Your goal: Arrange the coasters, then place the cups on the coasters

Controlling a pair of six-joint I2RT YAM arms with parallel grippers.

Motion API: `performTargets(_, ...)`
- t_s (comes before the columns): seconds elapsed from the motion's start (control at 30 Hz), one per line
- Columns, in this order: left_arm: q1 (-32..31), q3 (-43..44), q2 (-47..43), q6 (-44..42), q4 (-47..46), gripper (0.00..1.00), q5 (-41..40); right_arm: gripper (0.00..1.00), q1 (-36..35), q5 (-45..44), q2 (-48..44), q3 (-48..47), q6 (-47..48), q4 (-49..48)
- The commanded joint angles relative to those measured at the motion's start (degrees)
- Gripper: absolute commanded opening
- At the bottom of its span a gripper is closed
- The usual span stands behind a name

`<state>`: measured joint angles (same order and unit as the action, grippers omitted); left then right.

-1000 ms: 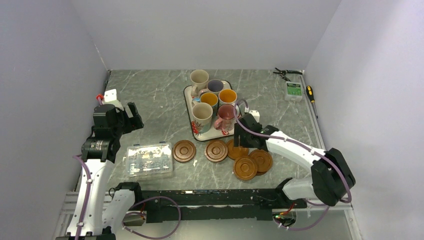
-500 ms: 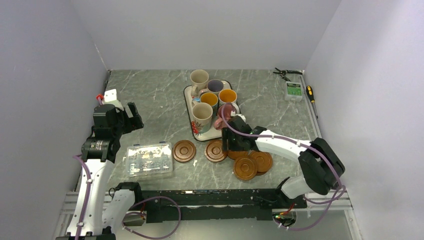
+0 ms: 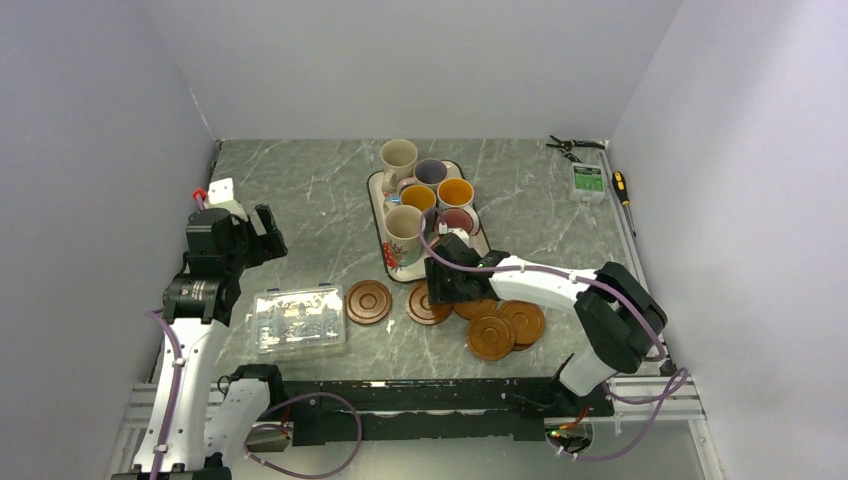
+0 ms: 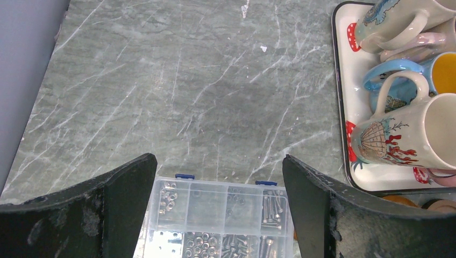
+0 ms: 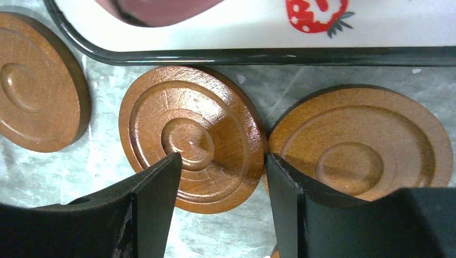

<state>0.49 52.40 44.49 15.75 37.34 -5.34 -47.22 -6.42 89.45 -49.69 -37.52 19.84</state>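
Note:
Several brown coasters lie in front of the tray: one at the left, one half under my right gripper, and others overlapping at the right. In the right wrist view the right gripper is open low over the middle coaster. One finger is over its centre and the other is at its right rim, against a neighbouring coaster. Several cups stand on the tray, among them a cream cup and a pink cup. My left gripper hangs open and holds nothing.
A clear plastic box of screws lies under the left gripper. Pliers, a small green device and a screwdriver lie at the back right. The tray rim runs just beyond the right fingers. Walls close in on three sides.
My right arm has swung left, from the overlapping coasters to the one in front of the tray, and its jaws have narrowed. The left arm has not moved.

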Motion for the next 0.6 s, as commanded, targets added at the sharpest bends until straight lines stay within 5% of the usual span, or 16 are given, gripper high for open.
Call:
performTargets(0.0, -0.18, 0.95, -0.02, 0.31, -1.62, 0.94, 0.65, 0.63, -2.08, -1.69, 0.80, -3.90, -0.69, -0.72)
performTargets(0.37, -0.18, 0.95, -0.28, 0.31, -1.40, 0.94, 0.30, 0.62, -5.92, -2.94, 2.08, -6.19, -1.77, 1.51)
performTargets(0.57, -0.18, 0.95, -0.41, 0.27, -1.33, 0.94, 0.26, 0.71, -6.80, -5.09, -0.78, -4.41, -3.93, 3.66)
